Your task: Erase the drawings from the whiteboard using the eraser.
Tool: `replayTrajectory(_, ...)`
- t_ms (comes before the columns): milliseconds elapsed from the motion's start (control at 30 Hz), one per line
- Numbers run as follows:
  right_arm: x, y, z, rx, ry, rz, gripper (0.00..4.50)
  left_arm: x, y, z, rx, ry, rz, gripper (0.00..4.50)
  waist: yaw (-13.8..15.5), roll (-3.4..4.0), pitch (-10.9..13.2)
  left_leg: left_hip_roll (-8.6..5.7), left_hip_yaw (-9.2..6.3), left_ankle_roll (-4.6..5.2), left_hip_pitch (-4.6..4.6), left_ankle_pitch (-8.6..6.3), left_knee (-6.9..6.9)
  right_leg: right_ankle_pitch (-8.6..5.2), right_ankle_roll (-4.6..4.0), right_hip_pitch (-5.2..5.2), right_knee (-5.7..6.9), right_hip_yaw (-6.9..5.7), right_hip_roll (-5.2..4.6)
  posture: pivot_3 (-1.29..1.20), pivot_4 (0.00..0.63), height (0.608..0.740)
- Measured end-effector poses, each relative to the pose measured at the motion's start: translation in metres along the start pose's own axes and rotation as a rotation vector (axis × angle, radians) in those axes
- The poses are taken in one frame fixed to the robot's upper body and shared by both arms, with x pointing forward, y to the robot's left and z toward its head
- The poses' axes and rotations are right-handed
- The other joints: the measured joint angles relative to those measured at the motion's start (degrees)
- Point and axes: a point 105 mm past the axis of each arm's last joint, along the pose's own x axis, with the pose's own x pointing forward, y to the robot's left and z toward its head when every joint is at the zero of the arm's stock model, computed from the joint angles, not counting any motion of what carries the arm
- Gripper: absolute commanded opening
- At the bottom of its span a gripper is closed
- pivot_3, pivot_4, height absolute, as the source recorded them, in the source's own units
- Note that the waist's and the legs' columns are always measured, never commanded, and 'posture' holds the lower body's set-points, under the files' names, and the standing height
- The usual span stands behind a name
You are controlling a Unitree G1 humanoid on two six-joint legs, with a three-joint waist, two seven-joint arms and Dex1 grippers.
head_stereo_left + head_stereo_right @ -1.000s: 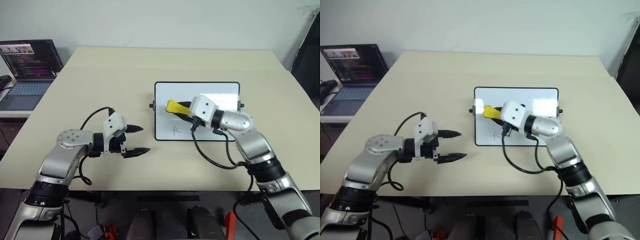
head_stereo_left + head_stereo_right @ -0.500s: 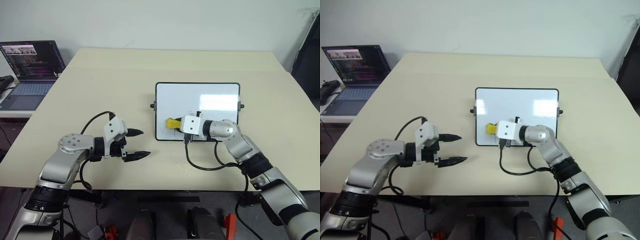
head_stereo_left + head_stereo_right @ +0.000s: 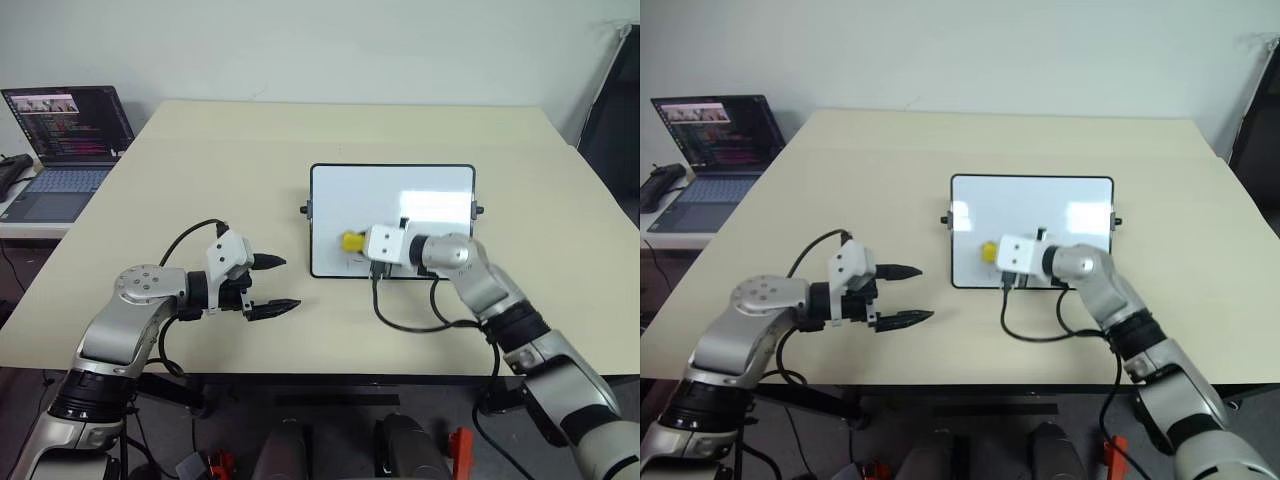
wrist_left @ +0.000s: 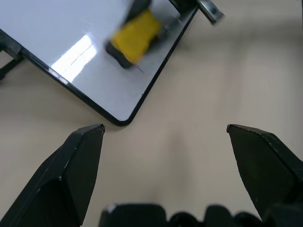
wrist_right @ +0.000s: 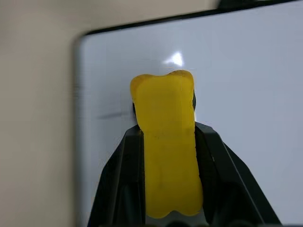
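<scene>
Right gripper (image 5: 165,189) pinches eraser (image 5: 166,137) on whiteboard (image 3: 392,190); its wrist view shows a faint streak beside it. Left gripper (image 3: 272,285) spread over table (image 3: 200,180).

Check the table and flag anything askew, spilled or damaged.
Nothing stands out. The whiteboard lies flat and square on the table; the right gripper holds the eraser at its near left corner. The left gripper hovers open beside it.
</scene>
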Motion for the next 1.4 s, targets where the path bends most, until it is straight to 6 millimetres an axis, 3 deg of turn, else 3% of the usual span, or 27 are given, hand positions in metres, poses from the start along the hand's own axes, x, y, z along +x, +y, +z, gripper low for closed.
replayTrajectory(100, -0.002, -0.016, 0.001, -0.021, 0.014, -0.079, 1.04, 0.001, 0.001, 0.000, 0.000, 0.000, 0.002, 4.50, 0.0, 0.00, 0.0, 0.00, 0.00, 0.00, -0.08, 0.00, -0.03, -0.01, -0.02, -0.07, -0.02, 0.00, 0.00, 0.00, 0.150, 0.740)
replayTrajectory(233, -0.002, -0.010, 0.001, -0.023, 0.009, -0.051, 1.04, 0.002, 0.001, 0.000, -0.001, -0.004, 0.000, 4.50, 0.0, 0.00, 0.0, 0.01, 0.00, 0.00, -0.09, 0.00, -0.04, -0.01, -0.02, -0.07, -0.03, -0.01, 0.00, 0.00, 0.150, 0.740)
replayTrajectory(433, -0.006, 0.062, 0.000, -0.024, 0.001, 0.249, 1.04, 0.002, 0.001, -0.001, -0.001, 0.003, 0.000, 4.50, 0.0, -0.01, 0.0, 0.00, 0.00, 0.00, -0.09, 0.00, -0.04, -0.02, -0.01, -0.08, -0.04, -0.01, 0.01, 0.00, 0.150, 0.740)
replayTrajectory(467, -0.007, 0.067, -0.001, -0.021, 0.003, 0.267, 1.04, 0.002, 0.001, -0.001, -0.001, 0.003, 0.000, 4.50, 0.0, -0.01, 0.0, 0.01, 0.00, 0.00, -0.09, 0.00, -0.03, -0.02, -0.01, -0.07, -0.04, -0.01, 0.01, 0.00, 0.150, 0.740)
replayTrajectory(667, -0.004, 0.058, -0.001, -0.026, 0.014, 0.231, 1.04, 0.002, 0.001, -0.001, 0.000, 0.005, -0.002, 4.50, 0.0, -0.01, 0.0, 0.01, 0.00, 0.00, -0.07, 0.00, -0.02, -0.02, 0.00, -0.07, -0.04, -0.01, 0.02, 0.00, 0.150, 0.740)
replayTrajectory(833, -0.003, 0.002, -0.003, -0.062, 0.056, 0.033, 1.03, 0.003, 0.002, 0.003, 0.012, 0.000, -0.006, 4.50, 0.0, -0.01, 0.0, 0.01, -0.01, 0.05, -0.06, 0.05, 0.00, 0.02, 0.02, -0.07, -0.02, -0.02, 0.02, 0.00, 0.150, 0.740)
replayTrajectory(933, -0.006, -0.007, -0.006, -0.080, 0.072, 0.000, 1.03, 0.003, 0.003, 0.003, 0.013, 0.002, -0.009, 4.50, 0.1, -0.04, 0.0, 0.01, -0.02, 0.04, -0.08, 0.04, -0.01, 0.01, 0.01, -0.06, -0.04, -0.02, 0.02, 0.00, 0.150, 0.740)
replayTrajectory(1067, -0.011, 0.006, -0.009, -0.077, 0.070, 0.046, 1.03, 0.004, 0.003, 0.004, 0.018, 0.001, -0.015, 4.50, 0.1, -0.09, -0.1, 0.01, -0.03, 0.04, -0.09, 0.04, -0.03, 0.01, 0.00, -0.05, -0.06, -0.03, 0.02, 0.00, 0.150, 0.740)
replayTrajectory(1233, -0.018, 0.056, -0.015, -0.045, 0.073, 0.232, 1.03, 0.004, 0.008, 0.004, 0.014, 0.001, -0.009, 4.50, 0.0, -0.10, -0.1, 0.02, -0.02, 0.04, -0.08, 0.04, -0.03, -0.08, 0.14, -0.05, -0.06, -0.03, 0.03, 0.00, 0.150, 0.740)
replayTrajectory(1400, -0.019, 0.057, -0.013, -0.024, 0.072, 0.240, 1.02, 0.004, 0.012, 0.007, 0.035, 0.000, -0.008, 4.50, 0.0, -0.10, -0.1, 0.02, -0.03, 0.05, -0.07, 0.04, -0.02, -0.13, 0.24, -0.06, -0.06, -0.03, 0.03, 0.00, 0.150, 0.740)
